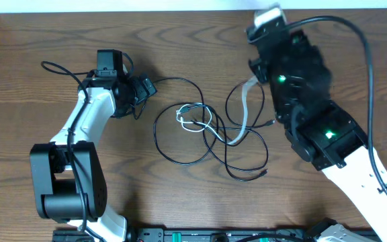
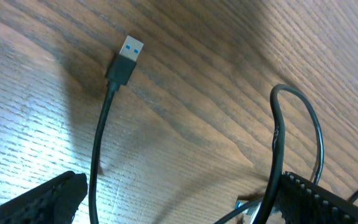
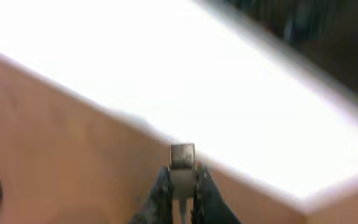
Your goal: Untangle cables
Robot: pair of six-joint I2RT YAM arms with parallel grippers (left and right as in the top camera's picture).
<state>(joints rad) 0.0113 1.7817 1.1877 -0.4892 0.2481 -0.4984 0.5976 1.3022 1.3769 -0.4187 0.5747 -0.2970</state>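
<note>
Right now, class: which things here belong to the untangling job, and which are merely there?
Job: black cables; their USB plug; white cord, its metal plug in the right gripper.
Merely there: thick arm wire; table; gear along the near edge.

A USB plug lies ahead of the left gripper's jaws, its cable running back between them; a connector sits between the right gripper's jaws.

The dark brown wooden tabletop shows a strong grain from edge to edge. Past its far edge runs a pale, brightly lit strip, and glare washes across the wood.
</note>
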